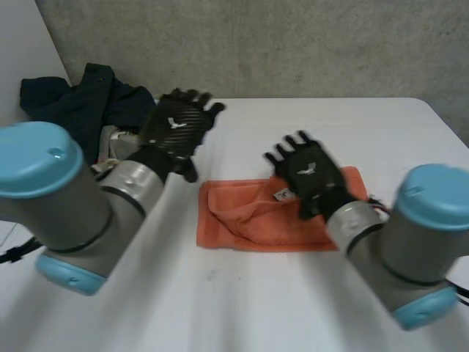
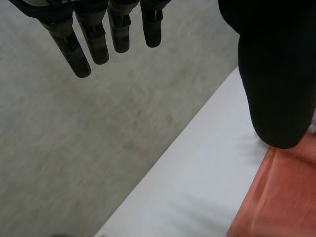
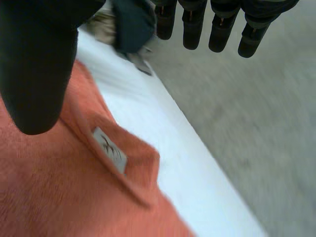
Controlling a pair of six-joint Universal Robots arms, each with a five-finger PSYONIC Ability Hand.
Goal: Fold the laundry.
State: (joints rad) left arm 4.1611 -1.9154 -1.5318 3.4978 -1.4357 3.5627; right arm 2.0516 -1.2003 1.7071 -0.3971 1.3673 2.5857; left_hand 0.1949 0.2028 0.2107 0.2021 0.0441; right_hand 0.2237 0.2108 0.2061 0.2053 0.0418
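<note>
Judged partway done: orange towel [image 1: 249,220] roughly folded beneath the right hand [image 1: 311,176], fingers straight and empty; left hand [image 1: 176,128] likewise slack, empty; dark garments [image 1: 80,103] beside its fingers unfolded.

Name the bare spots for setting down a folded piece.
Bare table beyond the orange towel toward the far edge, and in front of it toward the near edge. Crowded: far left corner, dark clothes pile beside the left hand.
</note>
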